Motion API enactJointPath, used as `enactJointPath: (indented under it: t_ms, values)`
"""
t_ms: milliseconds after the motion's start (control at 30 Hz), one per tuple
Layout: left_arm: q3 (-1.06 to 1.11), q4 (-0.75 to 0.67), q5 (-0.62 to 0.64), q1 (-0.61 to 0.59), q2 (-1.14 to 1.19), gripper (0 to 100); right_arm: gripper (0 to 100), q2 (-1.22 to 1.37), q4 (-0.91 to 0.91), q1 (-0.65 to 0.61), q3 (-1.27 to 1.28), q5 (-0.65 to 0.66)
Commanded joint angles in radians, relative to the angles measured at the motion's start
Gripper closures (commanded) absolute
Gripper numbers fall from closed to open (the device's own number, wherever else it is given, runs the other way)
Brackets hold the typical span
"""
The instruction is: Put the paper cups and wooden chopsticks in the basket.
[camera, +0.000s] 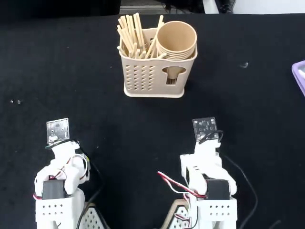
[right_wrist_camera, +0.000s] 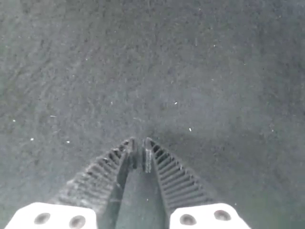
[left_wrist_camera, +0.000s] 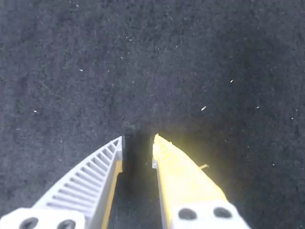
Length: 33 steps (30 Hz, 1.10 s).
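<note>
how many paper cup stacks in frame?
1: paper cup stack in the right compartment of the basket, beside the chopsticks. Cups nested inside it can't be counted.

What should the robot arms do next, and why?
Probably nothing more; I'd leave both arms parked. The paper cups and wooden chopsticks already stand in the basket. The left gripper and right gripper hang over the black table, holding nothing.

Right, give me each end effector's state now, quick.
Left end effector: slightly open, holding nothing.
Right end effector: closed, holding nothing.
</note>
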Motion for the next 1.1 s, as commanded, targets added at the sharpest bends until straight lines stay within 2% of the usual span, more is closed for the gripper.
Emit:
enactJointPath:
  t_ms: [0,1067]
  values:
    - [0.022,-0.012,0.003,0.008,-0.006,88,95.8,-0.096,0.009,0.025,-0.001,-0.012]
    - [0.022,-0.009,0.003,0.008,-0.015,88,95.8,-0.094,0.009,0.025,-0.001,-0.012]
